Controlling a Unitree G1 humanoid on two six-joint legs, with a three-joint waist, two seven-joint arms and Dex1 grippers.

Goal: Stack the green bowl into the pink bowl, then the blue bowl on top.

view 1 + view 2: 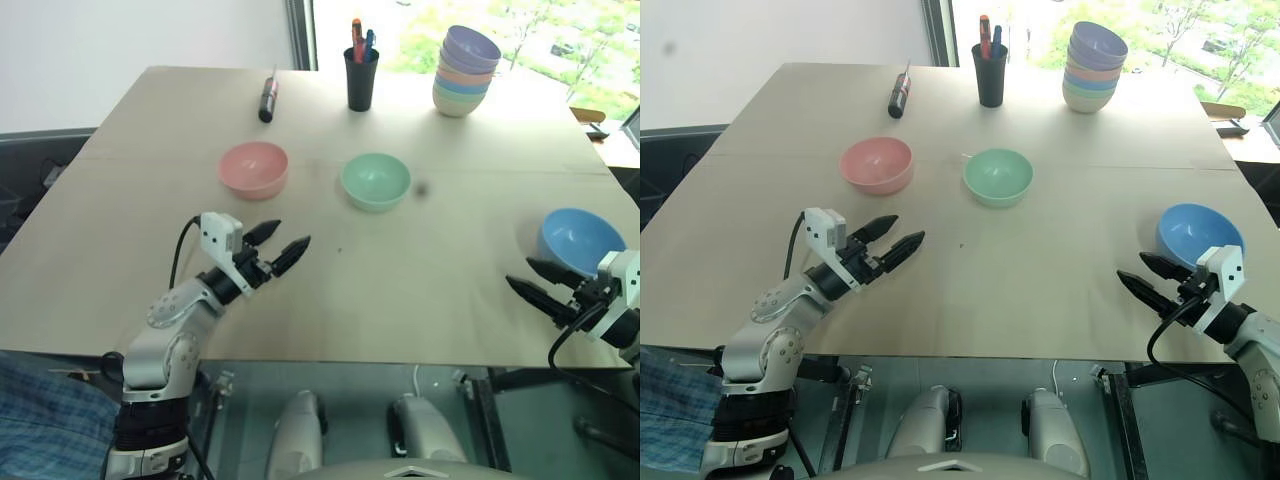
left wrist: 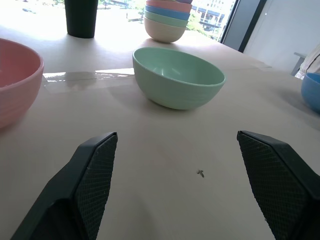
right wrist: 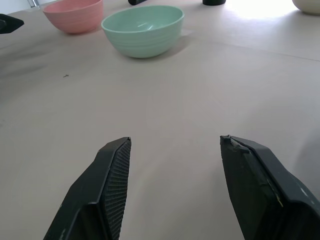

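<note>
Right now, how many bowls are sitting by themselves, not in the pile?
3: the pink bowl mid-table left, the green bowl beside it, the blue bowl near the right gripper.

L arm point(image 1: 180, 330): silver-grey rounded metal shells, black joint bands, round cap w/ small screws at forearm. White boxy module on wrist, black cable looping from it back to arm. Left gripper point(image 1: 278, 246): two black tapered fingers point(image 2: 92, 180), fine cross-hatch grip texture on inner faces. R arm same build; right gripper point(image 1: 533, 279) black fingers, white wrist block, black cable curling under.
</note>
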